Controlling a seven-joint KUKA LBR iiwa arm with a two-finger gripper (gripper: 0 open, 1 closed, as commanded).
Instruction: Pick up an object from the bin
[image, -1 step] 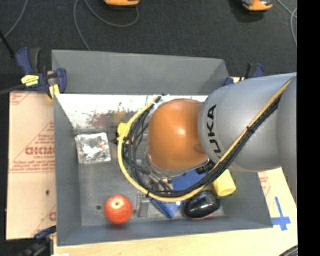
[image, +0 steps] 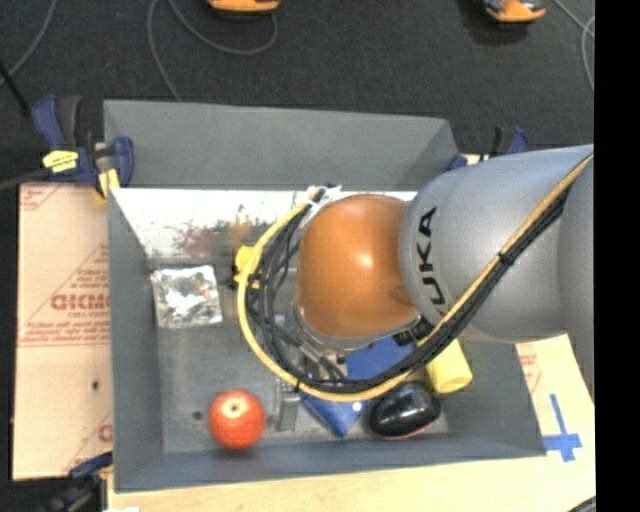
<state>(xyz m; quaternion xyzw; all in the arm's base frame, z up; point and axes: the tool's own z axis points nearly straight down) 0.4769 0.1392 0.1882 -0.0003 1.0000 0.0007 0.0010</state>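
A blue thing (image: 335, 412) lies by the lower wall of the bin (image: 140, 400), partly hidden by the arm's cables. The gripper (image: 288, 405) seems to hang just left of it; I cannot tell whether it is wide or closed. A red apple (image: 237, 419) sits further left and a black oval thing (image: 403, 412) to the right.

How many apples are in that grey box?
1. The red apple lies by the box's near wall, left of the middle. The arm covers much of the floor, so another could be hidden beneath it.
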